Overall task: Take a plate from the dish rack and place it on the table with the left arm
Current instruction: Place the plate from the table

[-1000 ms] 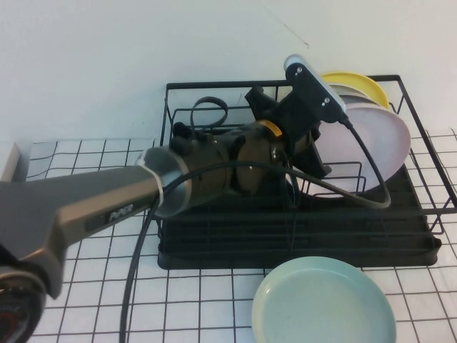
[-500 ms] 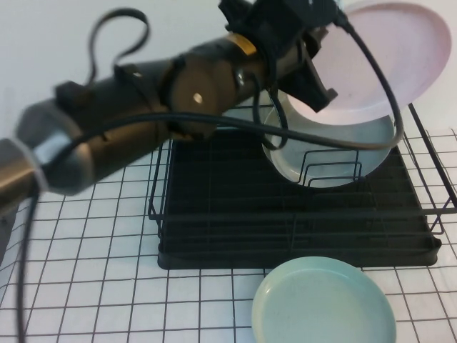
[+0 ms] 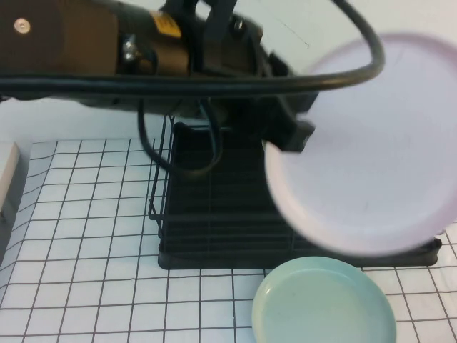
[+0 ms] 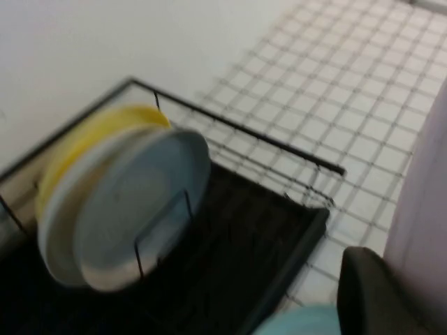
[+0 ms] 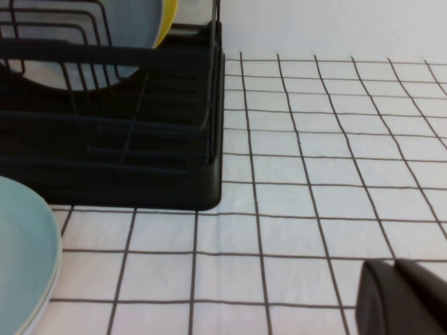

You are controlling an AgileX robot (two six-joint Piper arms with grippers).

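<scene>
High view: left claw (image 3: 289,136) grasps plate (image 3: 364,143) rim, face toward camera, above dish rack (image 3: 214,221) | right claw (image 5: 401,296) state unclear, low over table (image 5: 314,195)

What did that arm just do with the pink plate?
The left hand lifted the plate up out of the dish rack and swung it toward the camera, still gripped. The mint-green plate on the table stayed put; the right hand rests low.

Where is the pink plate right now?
In the high view, the pink plate is held up by the left gripper, right of centre, above the dish rack and mint-green plate.
</scene>
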